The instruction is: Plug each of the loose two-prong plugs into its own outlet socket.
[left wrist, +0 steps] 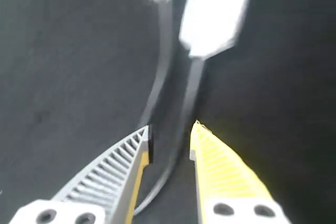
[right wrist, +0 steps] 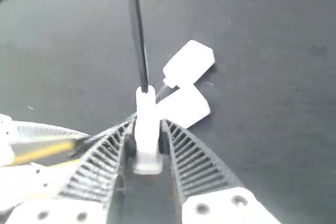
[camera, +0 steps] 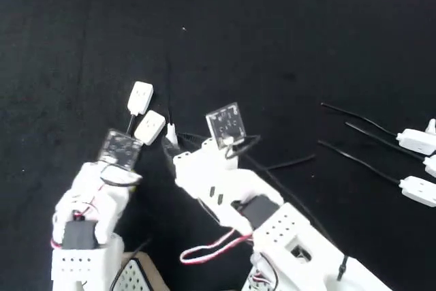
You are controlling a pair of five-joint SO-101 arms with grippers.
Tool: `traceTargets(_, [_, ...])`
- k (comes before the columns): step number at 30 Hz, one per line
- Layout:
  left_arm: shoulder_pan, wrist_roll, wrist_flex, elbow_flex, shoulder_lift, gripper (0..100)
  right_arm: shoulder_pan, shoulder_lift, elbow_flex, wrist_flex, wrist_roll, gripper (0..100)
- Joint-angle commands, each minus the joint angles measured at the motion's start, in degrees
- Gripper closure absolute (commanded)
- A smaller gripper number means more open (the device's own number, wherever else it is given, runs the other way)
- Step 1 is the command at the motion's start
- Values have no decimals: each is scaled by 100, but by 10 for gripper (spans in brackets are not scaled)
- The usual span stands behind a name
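Observation:
Two white outlet sockets [camera: 140, 97] [camera: 150, 127] lie side by side on the black table, left of centre, each trailing a black lead. My right gripper [right wrist: 147, 129] is shut on a white two-prong plug [right wrist: 146, 135], whose black cable [right wrist: 137, 30] runs away from it. The plug [camera: 170, 133] sits just right of the nearer socket [right wrist: 184, 106], apart from it. My left gripper [left wrist: 171, 132] is open just in front of the sockets [left wrist: 215, 14], its fingers astride one socket's lead [left wrist: 181, 124].
Several more white outlet sockets with black cables lie at the table's right edge. Square marker plates [camera: 226, 124] ride on both wrists [camera: 121, 148]. Open black cloth [camera: 272, 46] stretches across the back and middle.

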Motion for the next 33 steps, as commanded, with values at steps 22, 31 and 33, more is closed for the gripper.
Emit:
traceTargets(22, [1868,1451,-563,-1174,-44,802,-659,-4233,1121,1662,-325,987])
traceTargets(31, [1455,1732,-791,-1174,-44,802,-668,-4312,848,2426,-360,987])
traceTargets(33, [1121,1873,-1020,-1156,-44,801,-668,-4224,734,2567,-360,987])
